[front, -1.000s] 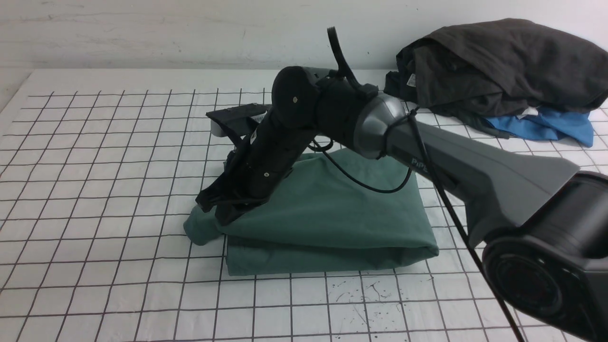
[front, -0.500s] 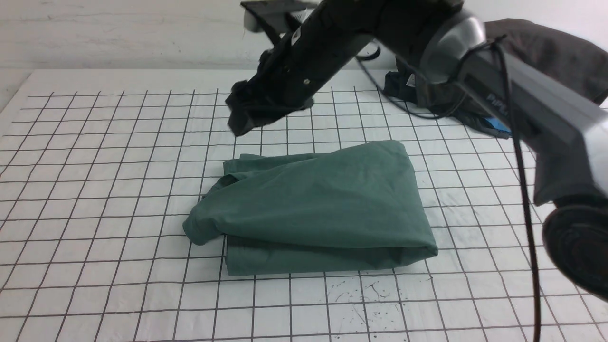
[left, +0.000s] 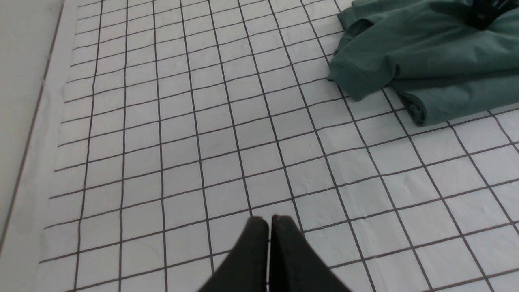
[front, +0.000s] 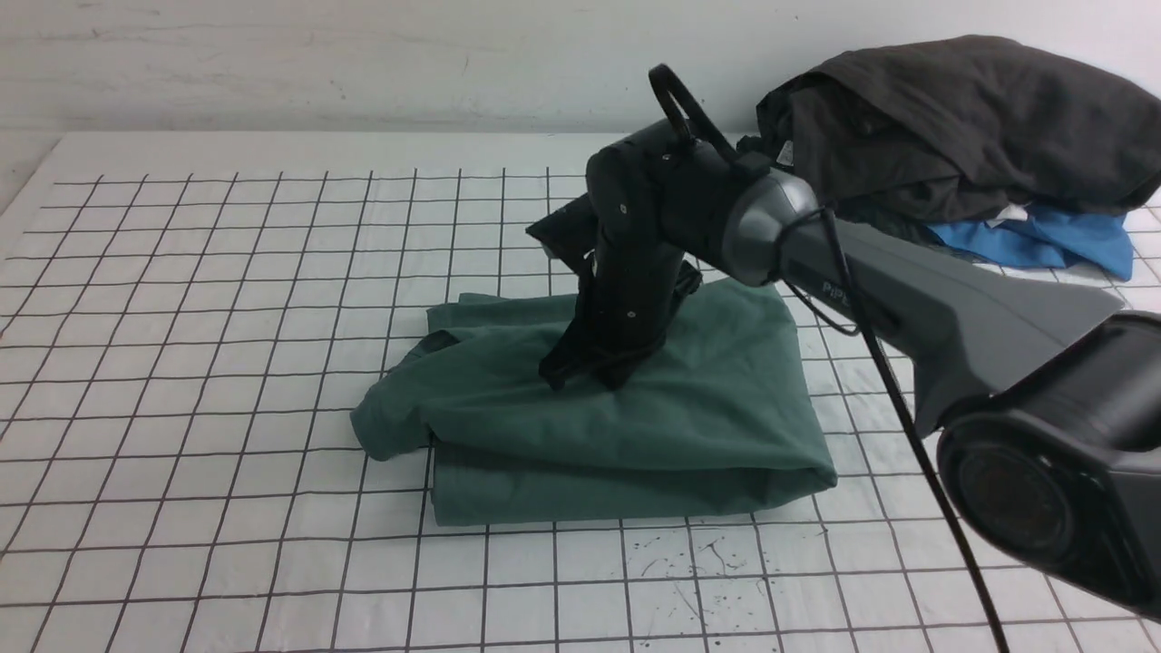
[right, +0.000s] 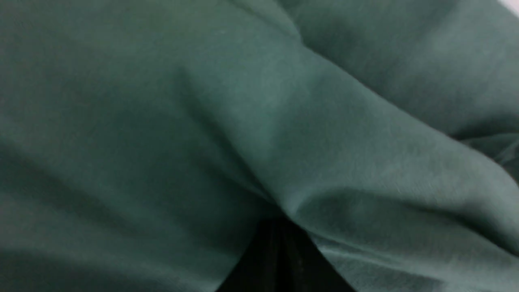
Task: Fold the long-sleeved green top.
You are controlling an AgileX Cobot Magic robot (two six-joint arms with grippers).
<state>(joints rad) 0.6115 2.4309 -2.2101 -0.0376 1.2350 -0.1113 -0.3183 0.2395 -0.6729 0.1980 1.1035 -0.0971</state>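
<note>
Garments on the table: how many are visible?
3. The green long-sleeved top lies folded mid-table; a dark grey garment is heaped far right atop a blue garment. More may be hidden underneath.

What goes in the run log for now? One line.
right gripper: shut, pressing on folded top | left gripper: shut, over bare mat

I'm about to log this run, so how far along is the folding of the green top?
Mostly done: the top lies in a layered bundle on the grid mat. In hand: the right gripper, shut, presses on its upper layer. Left: one rumpled end sticks out and needs tidying. The left gripper is shut, off the cloth.
</note>
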